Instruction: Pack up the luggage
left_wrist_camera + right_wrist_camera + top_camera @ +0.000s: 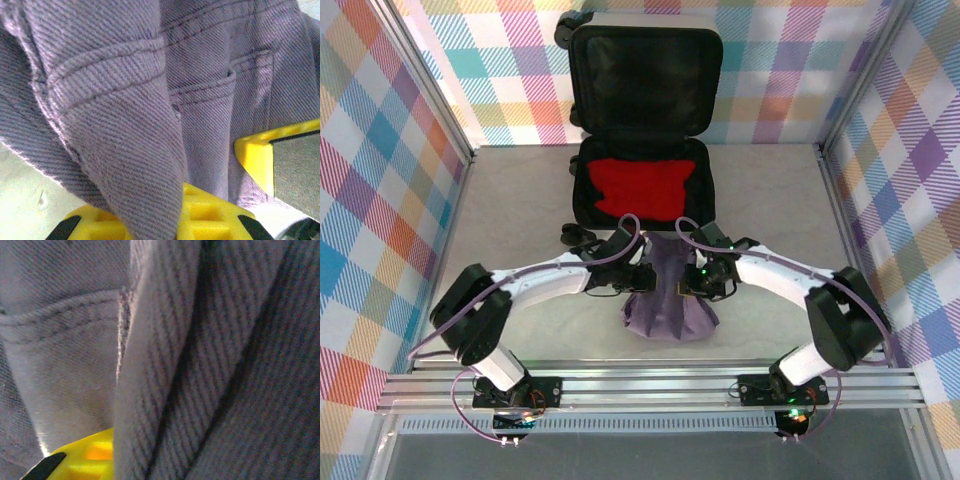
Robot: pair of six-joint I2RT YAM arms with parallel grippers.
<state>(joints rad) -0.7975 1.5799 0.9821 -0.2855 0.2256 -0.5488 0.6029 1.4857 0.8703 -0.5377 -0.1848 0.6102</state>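
The luggage (582, 190) lies open at the back of the table, its black-lined lid (640, 80) propped up against the wall. A folded red garment (642, 188) rests in its lower half. Just in front of the case a purple denim garment (670, 300) hangs bunched between both arms. My left gripper (642, 276) is shut on its left side and my right gripper (695, 276) on its right. Purple denim (200, 75) drapes over my left yellow finger (210, 217). In the right wrist view folds of denim (210, 365) cover all but a corner of a yellow finger (85, 460).
Checked walls close in the table on the left, right and back. A metal rail (640, 385) carrying both arm bases runs along the near edge. Bare table surface (510, 220) lies to the left and right of the case.
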